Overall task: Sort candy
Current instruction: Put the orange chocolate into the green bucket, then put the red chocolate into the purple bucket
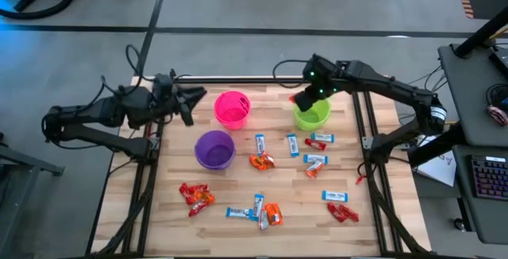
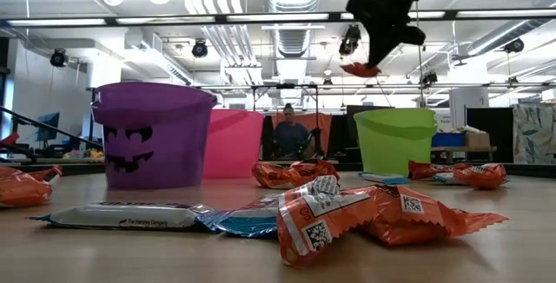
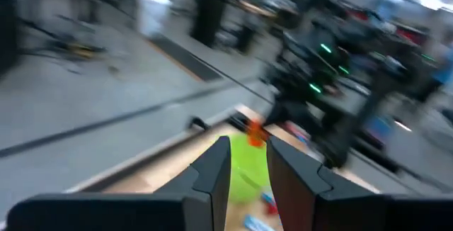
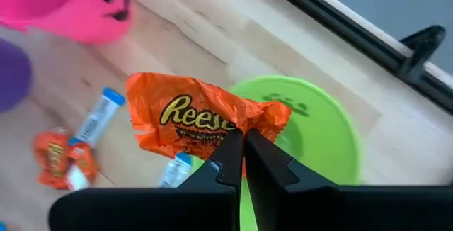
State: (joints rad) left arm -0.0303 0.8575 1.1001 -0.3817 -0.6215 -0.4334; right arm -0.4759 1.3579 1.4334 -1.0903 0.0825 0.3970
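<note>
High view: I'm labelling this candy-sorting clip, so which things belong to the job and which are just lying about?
Job:
- orange Reese's candy, held in the right end effector above the green cup
- loose candy on the table
- pink cup, purple cup

Lying about:
- keyboard
- floor cables

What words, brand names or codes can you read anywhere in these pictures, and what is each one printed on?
"Reese's": on the orange wrapper pinched in the right gripper, above the green cup.
Small print under it: too small to read.
Square codes and print on the nearest orange wrapper: unreadable.
Line on the blue-and-white bar: too small.
</note>
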